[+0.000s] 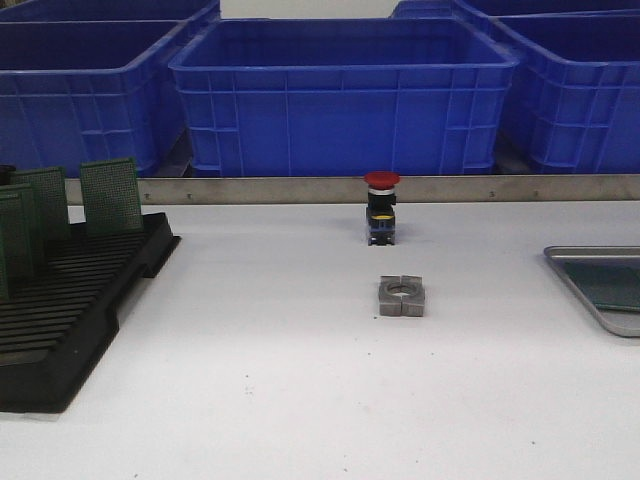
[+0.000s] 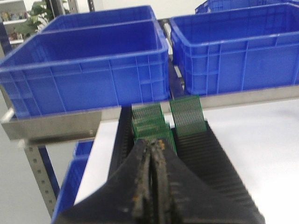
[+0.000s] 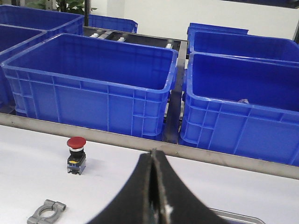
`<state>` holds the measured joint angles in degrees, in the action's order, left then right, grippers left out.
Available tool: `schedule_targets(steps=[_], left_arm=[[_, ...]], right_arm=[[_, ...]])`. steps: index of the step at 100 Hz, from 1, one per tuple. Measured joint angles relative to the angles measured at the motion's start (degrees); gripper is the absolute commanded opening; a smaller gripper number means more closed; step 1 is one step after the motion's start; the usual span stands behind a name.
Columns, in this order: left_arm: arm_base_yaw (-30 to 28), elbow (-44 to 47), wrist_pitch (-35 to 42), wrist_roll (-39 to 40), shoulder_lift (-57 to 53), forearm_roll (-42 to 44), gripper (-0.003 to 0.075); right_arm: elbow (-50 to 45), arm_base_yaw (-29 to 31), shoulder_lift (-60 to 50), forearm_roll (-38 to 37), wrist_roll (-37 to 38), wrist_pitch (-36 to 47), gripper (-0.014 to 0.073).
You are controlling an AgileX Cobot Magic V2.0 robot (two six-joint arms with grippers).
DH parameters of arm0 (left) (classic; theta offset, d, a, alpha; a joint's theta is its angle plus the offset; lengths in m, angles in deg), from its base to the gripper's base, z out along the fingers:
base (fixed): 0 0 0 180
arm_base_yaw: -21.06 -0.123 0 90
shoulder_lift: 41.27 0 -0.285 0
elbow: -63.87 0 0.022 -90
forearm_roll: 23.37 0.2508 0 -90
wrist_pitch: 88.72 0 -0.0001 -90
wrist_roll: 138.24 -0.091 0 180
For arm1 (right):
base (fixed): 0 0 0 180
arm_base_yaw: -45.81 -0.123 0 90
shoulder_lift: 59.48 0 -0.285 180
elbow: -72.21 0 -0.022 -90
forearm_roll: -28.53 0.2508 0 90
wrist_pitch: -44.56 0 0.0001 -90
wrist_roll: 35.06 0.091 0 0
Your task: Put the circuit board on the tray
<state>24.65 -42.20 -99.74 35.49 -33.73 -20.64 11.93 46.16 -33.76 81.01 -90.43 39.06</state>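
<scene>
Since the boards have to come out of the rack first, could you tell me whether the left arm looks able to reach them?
Probably yes. The left gripper is shut and empty just short of the green boards standing in the black rack, with nothing between; it must open first.

Looking past the left gripper (image 2: 153, 186), jaws pressed together with nothing between them, rusty grime showing along the seam. Hovering over the black rack (image 2: 205, 168), with green boards (image 2: 188, 115) standing upright in the slots at its far end, a few bunched together just beside a single one. Sitting on white table (image 2: 266, 140). Beyond, metal rail (image 2: 60, 123) running across, blue bins (image 2: 88, 70) lining up behind it.
</scene>
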Motion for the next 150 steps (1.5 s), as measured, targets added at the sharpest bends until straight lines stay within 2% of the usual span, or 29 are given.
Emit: schedule_targets(steps=[11,34,150], left_arm=[[0.00,3.52,1.06,1.06,0.00,0.93,-0.0018],[0.00,3.63,6.20,3.85,0.00,3.56,-0.0018],[0.00,3.63,6.51,4.41,0.00,3.70,-0.0019]], right_arm=[[0.00,0.00,0.00,0.00,0.00,0.00,-0.0069],[0.00,0.00,0.00,0.00,0.00,0.00,-0.0069],[-0.10,0.00,0.00,0.04,0.00,0.97,-0.0069]])
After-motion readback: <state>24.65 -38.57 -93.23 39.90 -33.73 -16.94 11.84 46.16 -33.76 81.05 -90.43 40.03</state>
